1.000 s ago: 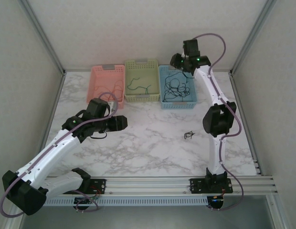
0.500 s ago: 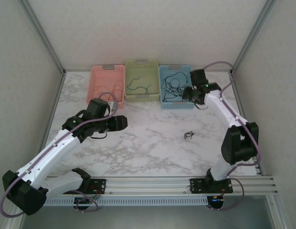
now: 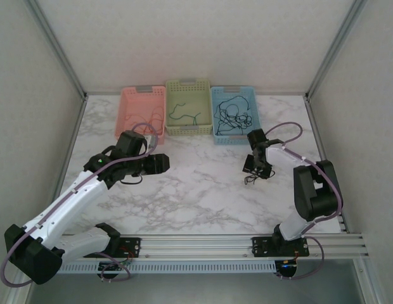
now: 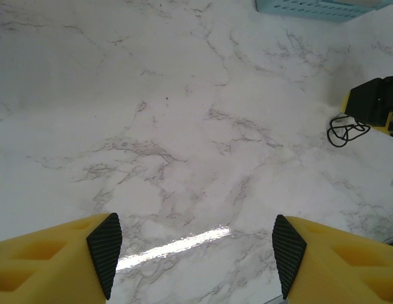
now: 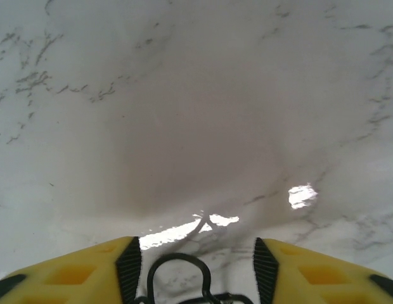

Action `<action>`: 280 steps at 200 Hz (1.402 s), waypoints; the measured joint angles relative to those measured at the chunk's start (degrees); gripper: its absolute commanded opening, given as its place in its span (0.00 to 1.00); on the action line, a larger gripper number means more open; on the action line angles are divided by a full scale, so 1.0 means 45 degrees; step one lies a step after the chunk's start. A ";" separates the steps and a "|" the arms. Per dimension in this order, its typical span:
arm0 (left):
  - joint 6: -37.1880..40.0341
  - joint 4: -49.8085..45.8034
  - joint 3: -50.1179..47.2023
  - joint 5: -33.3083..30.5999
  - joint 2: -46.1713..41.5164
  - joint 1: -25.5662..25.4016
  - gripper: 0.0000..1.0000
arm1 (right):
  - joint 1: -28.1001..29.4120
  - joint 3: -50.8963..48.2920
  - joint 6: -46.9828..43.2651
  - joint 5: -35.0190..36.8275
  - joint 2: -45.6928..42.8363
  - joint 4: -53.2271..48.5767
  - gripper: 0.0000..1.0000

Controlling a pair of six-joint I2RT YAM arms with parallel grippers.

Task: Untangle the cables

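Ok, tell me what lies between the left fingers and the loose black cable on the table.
Only bare marble table between the left fingers and the cable, plain in the left wrist view.

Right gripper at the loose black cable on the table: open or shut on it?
Open. On the right gripper the pads stand apart in the wrist view, with the black cable looped loosely between them.

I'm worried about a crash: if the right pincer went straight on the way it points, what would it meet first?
Probably the small black cable lying between its fingers, then the marble table just beneath; depth is unclear.
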 measured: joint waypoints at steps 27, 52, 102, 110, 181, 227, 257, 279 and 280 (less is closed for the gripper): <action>0.0005 -0.0005 0.0000 0.0000 0.0000 0.0000 0.67 | 0.0029 0.0005 0.0136 -0.0374 0.0306 0.0189 0.13; 0.0068 -0.0010 0.0000 -0.0005 0.0000 0.0000 0.67 | 0.0073 0.0189 0.0175 -0.0597 0.0189 0.0121 0.00; 0.0146 -0.0015 0.0000 -0.0010 0.0209 0.0000 0.67 | 0.0073 0.2783 0.0097 -0.0364 -0.1054 -0.0665 0.00; 0.0151 -0.0015 0.0000 -0.0029 0.0228 0.0000 0.66 | 0.0073 0.3512 0.0034 -0.0243 -0.1132 -0.0772 0.00; 0.0087 0.0053 0.0005 -0.0855 0.0588 0.0005 0.74 | -0.0379 1.1584 -0.0578 0.0957 0.3371 -0.0947 0.56; -0.0151 0.0423 0.0000 -0.3827 0.0563 0.0112 0.85 | -0.0442 1.3318 -0.1171 0.0777 0.5095 -0.1423 0.62; 0.0248 0.2429 -0.1039 -0.8174 -0.0199 0.0121 0.84 | -0.0423 0.7941 -0.1763 0.1443 0.0612 0.0821 0.64; 0.1875 0.5790 -0.3128 -1.0705 -0.0544 0.0175 0.84 | -0.0442 0.2618 -0.2613 0.2560 -0.3643 0.3842 0.63; 0.2040 0.6057 -0.3279 -1.0841 -0.0525 0.0189 0.84 | -0.0447 0.2458 -0.2652 0.2623 -0.3755 0.3944 0.63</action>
